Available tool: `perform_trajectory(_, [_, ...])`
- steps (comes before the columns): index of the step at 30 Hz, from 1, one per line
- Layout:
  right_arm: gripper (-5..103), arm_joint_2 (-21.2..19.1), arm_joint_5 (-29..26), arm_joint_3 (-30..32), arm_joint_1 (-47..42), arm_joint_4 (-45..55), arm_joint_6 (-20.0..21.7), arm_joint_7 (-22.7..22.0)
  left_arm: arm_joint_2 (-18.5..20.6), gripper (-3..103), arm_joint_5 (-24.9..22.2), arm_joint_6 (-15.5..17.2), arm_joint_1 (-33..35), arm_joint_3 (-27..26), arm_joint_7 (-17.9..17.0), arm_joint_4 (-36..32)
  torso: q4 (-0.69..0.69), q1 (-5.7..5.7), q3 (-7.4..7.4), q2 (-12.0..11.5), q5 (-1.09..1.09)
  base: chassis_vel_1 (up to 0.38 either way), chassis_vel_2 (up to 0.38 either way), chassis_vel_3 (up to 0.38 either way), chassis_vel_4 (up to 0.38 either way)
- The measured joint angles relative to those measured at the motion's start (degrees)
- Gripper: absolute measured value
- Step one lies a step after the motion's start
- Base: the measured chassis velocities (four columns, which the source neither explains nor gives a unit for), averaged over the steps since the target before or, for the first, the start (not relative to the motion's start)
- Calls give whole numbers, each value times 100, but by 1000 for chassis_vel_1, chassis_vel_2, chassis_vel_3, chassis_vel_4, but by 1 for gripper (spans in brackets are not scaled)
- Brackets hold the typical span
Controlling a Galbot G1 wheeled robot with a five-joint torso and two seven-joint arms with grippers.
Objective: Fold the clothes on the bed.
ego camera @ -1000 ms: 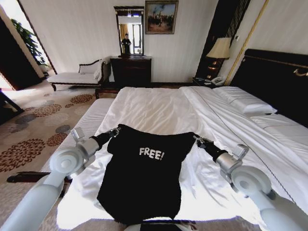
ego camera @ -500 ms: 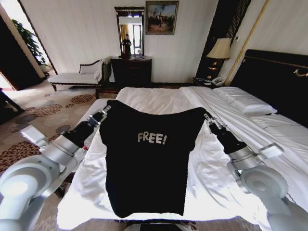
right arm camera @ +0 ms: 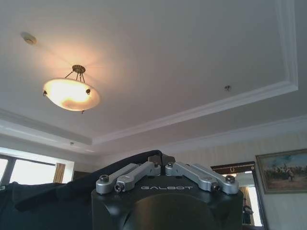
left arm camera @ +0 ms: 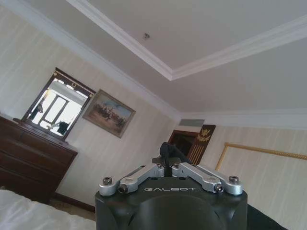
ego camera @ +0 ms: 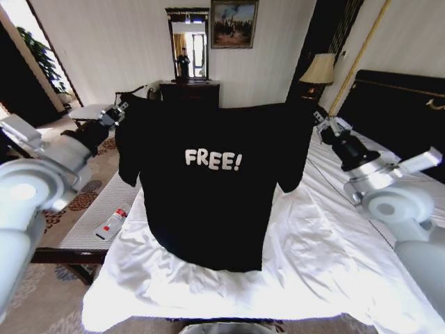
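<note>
The clothes are one black T-shirt [ego camera: 208,188] with white "FREE!" lettering, hanging spread out in the air above the bed [ego camera: 320,264]. Its hem hangs just over the white sheet. My left gripper [ego camera: 119,110] is shut on one shoulder of the T-shirt, and my right gripper [ego camera: 317,114] is shut on the other. Both are raised to about the same height. In the left wrist view, black cloth [left arm camera: 168,148] sits pinched in the left gripper [left arm camera: 165,160]. The right wrist view shows the right gripper [right arm camera: 161,162] closed on black fabric [right arm camera: 53,191] that trails off to one side.
A padded bench [ego camera: 90,226] runs along the bed's left side with a small red and white object [ego camera: 111,223] on it. The dark headboard [ego camera: 393,111] and pillows are at the right. A lamp [ego camera: 318,69] and dark dresser [ego camera: 191,87] stand by the far wall.
Both arms have lifted the T-shirt from lying on the bed up into the air, so it now hangs full length between the two grippers.
</note>
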State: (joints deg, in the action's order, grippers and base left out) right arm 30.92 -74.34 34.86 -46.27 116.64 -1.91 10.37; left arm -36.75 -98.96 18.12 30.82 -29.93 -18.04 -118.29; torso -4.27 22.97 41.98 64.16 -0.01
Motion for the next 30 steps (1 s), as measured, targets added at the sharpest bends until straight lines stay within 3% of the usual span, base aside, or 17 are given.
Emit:
perform_trajectory(4, [0,-38,-65,-83,317,-33,11,-13,2,2,-193,-28,-319,94,8,49,2,1,-1,0,1,0,0,0,0])
perform_trajectory(7, [0,-29,-48,146,25,269,13,-20,12,2,-299,-35,-100,-87,30,-237,1,1,-1,0,-1,0,0,0,0])
perform_trajectory(10, [0,78,173,413,-650,683,-34,-17,33,2,-240,-35,512,-426,101,-751,-1,-2,-1,0,1,0,0,0,0])
perform_trajectory(12, [0,266,315,766,-1311,1114,-22,-52,2,2,-216,-35,1336,-1012,120,-1316,1,-5,-3,1,1,0,0,0,0])
perform_trajectory(13, [0,266,315,766,-1311,1114,-22,-52,2,2,-216,-35,1336,-1012,120,-1316,1,-5,-3,1,1,0,0,0,0])
perform_trajectory(16, [0,507,366,1208,-2025,1586,127,-125,-115,2,-313,4,2356,-1802,48,-1948,2,-5,-3,2,1,0,0,0,0])
perform_trajectory(18, [0,615,198,1551,-2350,1897,227,-211,-184,2,-618,50,2887,-2344,-12,-2327,1,-4,-3,1,-1,0,0,0,0])
perform_trajectory(19, [0,615,198,1551,-2350,1897,227,-211,-184,2,-618,50,2887,-2344,-12,-2327,1,-4,-3,1,-1,0,0,0,0])
perform_trajectory(22, [0,607,-290,2183,-2608,2353,386,-459,-245,2,-1370,76,3494,-3515,-73,-2534,1,-5,-4,2,2,0,0,0,0])
perform_trajectory(23, [0,607,-290,2183,-2608,2353,386,-459,-245,2,-1370,76,3494,-3515,-73,-2534,1,-5,-4,2,2,0,0,0,0])
perform_trajectory(26, [0,448,-705,2805,-2681,2653,537,-602,-238,2,-1965,81,3705,-4323,-107,-2544,2,-5,-4,2,0,0,0,0,0])
perform_trajectory(27, [0,253,-1122,3370,-2691,2697,698,-741,-178,2,-2345,82,3691,-4756,-161,-2545,3,-4,-3,2,-3,0,0,0,0])
perform_trajectory(29, [0,-43,-1649,3985,-2650,2713,929,-955,-34,2,-2827,81,3552,-5143,-237,-2540,1,-4,-3,2,-2,0,0,0,0])
perform_trajectory(30, [0,-43,-1649,3985,-2650,2713,929,-955,-34,2,-2827,81,3552,-5143,-237,-2540,1,-4,-3,2,-2,0,0,0,0])
